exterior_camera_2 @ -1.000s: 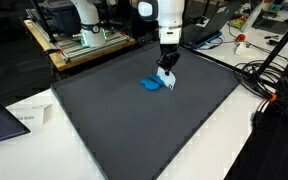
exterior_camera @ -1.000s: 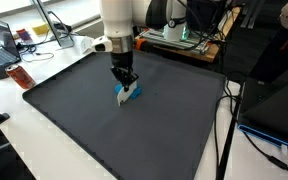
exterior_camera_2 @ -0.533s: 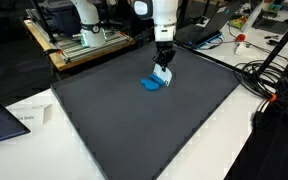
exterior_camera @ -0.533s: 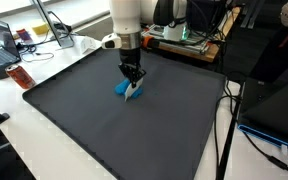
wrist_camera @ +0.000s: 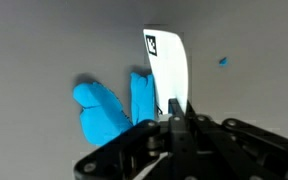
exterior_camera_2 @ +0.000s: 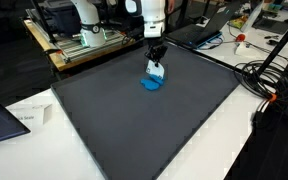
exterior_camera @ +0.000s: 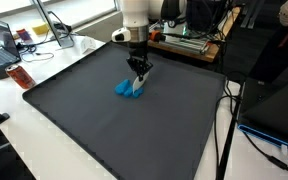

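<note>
Dark grey mat (exterior_camera: 104, 125) covers the work surface in both exterior views, and the gripper (exterior_camera: 138, 74) stands over its far half, pointing straight down.

1. Jaws: note that they are closed together on the upper end of a white strip (wrist_camera: 167, 62). In the wrist view the strip runs out from between the fingertips and carries a small black mark near its far end.
2. Held item: you can see the white strip hanging below the gripper (exterior_camera_2: 156, 64) in an exterior view, with its free end low over the mat.
3. Nearby item: a blue piece (wrist_camera: 102, 108) lies on the mat just beside the strip. In the wrist view, one of its lobes sits right against the strip's edge. The two are not joined.
4. Location: the blue piece (exterior_camera: 126, 90) is on the mat, directly below and slightly to one side of the fingers.
5. A tiny blue fleck (wrist_camera: 222, 61) lies apart on the mat.
</note>
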`<state>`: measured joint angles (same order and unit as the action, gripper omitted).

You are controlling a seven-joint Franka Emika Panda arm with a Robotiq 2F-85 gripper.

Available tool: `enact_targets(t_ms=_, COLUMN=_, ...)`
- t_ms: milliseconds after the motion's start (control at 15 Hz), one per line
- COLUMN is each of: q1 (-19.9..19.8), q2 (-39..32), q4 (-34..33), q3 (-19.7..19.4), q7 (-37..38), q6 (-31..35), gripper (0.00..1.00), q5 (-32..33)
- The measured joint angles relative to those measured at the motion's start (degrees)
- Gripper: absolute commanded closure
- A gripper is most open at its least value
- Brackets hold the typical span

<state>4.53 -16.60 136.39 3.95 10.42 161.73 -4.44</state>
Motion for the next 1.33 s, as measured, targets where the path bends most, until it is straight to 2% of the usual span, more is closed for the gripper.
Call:
enact_targets(t_ms=400, q1=0.09, q2=4.76, q4=6.16, q3=-1.30, q7=0.10, q6=-0.82, gripper=0.99, q5=0.46)
enact_targets(t_ms=733, q1=0.18, q2=10.00, q4=9.62, q3=-2.21, q7=0.16, q6=-6.23, gripper=0.99, q5=2.21)
enact_targets(t_ms=1067, q1=0.16, q2=16.47, q4=9.47, q3=-1.89, q7=-0.60, q6=-11.68, gripper=0.99, q5=3.05)
enact_targets(t_ms=1333, q1=0.03, q2=18.31, q4=5.66, q3=-1.82, q7=3.55, q6=-17.18, gripper=0.99, q5=10.28)
